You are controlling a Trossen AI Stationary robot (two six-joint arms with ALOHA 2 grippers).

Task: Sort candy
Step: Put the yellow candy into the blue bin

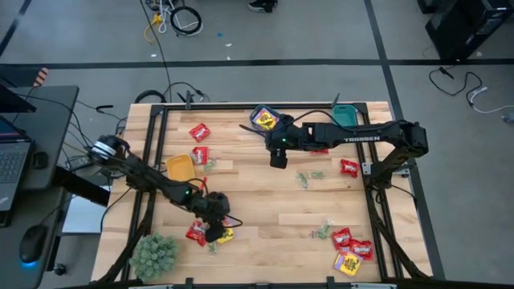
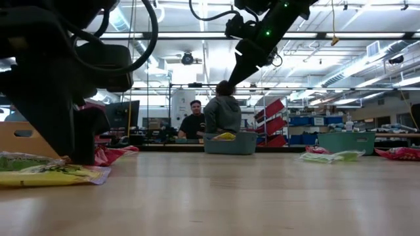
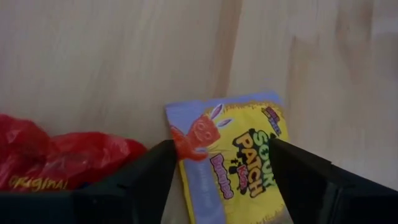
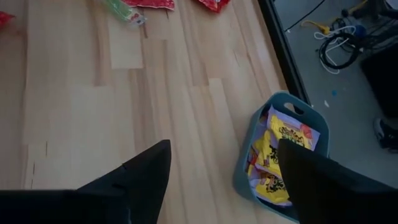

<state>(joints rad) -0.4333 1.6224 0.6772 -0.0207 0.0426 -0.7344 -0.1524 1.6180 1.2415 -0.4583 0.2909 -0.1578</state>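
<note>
From above, the left gripper [image 1: 215, 233] sits low over a yellow packet [image 1: 227, 236], a red packet [image 1: 195, 233] just beside it. The right gripper [image 1: 278, 160] hangs near the teal bin [image 1: 266, 119]. Down low, the yellow packet [image 2: 56, 174] lies flat. Left wrist: fingers spread wide, straddling the yellow packet [image 3: 233, 158]. Right wrist: fingers wide, empty, teal bin [image 4: 249, 155] of yellow packets ahead.

A grey floor [image 1: 321, 32] crossed by dark seams surrounds the wooden table [image 1: 265, 205]. Cables [image 1: 181, 18] lie coiled beyond its far edge. A dark desk [image 1: 48, 120] with a laptop [image 1: 10, 156] stands off its left side. Strip lights [image 2: 197, 34] run across the ceiling; two people [image 2: 213, 115] sit far behind.
</note>
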